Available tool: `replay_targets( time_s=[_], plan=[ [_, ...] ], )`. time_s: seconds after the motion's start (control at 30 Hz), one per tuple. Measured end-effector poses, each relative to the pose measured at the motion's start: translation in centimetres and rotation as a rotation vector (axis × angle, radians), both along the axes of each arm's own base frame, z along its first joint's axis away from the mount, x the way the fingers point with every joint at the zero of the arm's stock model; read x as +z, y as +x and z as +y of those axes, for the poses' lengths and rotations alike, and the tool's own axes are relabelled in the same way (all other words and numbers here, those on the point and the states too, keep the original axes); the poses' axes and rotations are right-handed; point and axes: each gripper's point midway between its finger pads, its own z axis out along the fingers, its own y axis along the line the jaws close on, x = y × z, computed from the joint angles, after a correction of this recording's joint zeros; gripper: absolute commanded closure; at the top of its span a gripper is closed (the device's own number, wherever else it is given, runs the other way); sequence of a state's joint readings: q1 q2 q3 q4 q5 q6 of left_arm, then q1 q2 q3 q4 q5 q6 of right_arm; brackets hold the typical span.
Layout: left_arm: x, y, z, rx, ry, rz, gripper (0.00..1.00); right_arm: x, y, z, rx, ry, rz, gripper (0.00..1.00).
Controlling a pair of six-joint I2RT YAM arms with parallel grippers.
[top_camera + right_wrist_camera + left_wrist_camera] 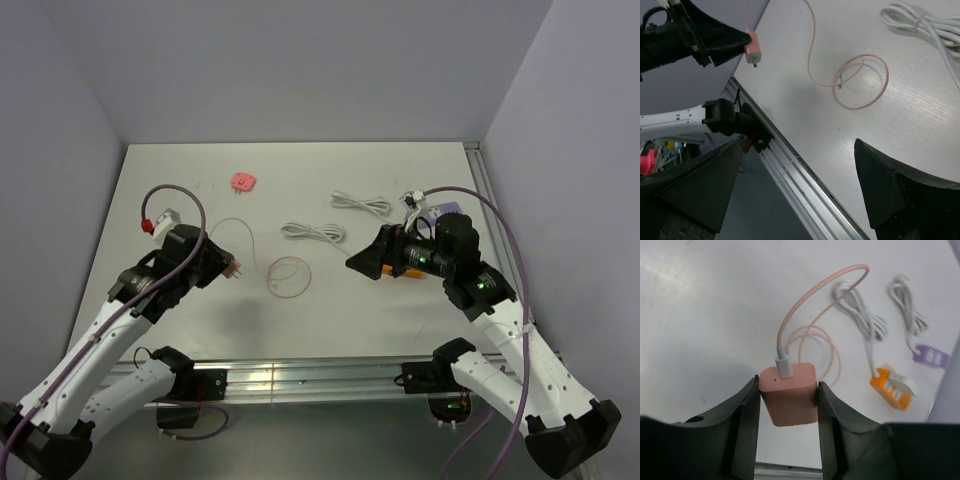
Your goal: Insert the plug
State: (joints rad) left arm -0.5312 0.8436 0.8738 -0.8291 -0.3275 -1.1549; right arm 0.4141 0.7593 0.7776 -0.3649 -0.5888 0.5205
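Observation:
My left gripper (220, 267) is shut on a pink charger plug (789, 399), held above the table at the left. The plug shows small in the top view (233, 270) and in the right wrist view (753, 48), prongs pointing down. A thin pink cable (287, 275) runs from its white connector (784, 365) into a loose coil on the table (861, 80). An orange socket block (891, 389) with a white plug in it lies to the right, partly hidden under my right arm (410, 276). My right gripper (362, 263) is open and empty, its jaws wide apart (800, 145).
Two bundled white cables (313, 232) (362, 203) lie mid-table. A small pink piece (243, 181) lies at the back left. A purple piece (451, 210) sits behind my right arm. The aluminium rail (790, 165) marks the near table edge.

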Motion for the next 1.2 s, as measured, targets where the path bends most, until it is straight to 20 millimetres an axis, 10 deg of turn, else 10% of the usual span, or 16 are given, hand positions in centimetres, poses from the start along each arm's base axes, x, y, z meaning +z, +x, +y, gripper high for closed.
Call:
replay_targets(
  time_s=[0.17, 0.5, 0.7, 1.03, 1.2],
  plan=[
    [3.6, 0.3, -2.4, -0.230, -0.015, -0.169, 1.00, -0.3, 0.0, 1.6, 0.076, -0.018, 0.056, 0.01],
    [5.3, -1.0, -6.0, -0.569, 0.056, -0.280, 1.00, 3.4, 1.0, 7.5, 0.271, -0.056, 0.087, 0.34],
    [5.7, -2.8, -8.3, -0.732, 0.110, -0.323, 1.00, 5.9, 2.0, 11.3, 0.343, -0.083, 0.050, 0.28],
    [5.9, -4.1, -10.1, -0.858, 0.191, -0.384, 1.00, 1.9, 0.1, 15.3, 0.435, -0.215, 0.167, 0.27],
    [7.1, -4.4, -10.1, -0.863, 0.202, -0.456, 1.00, 1.2, -0.4, 15.2, 0.434, -0.236, 0.206, 0.42]
  ],
)
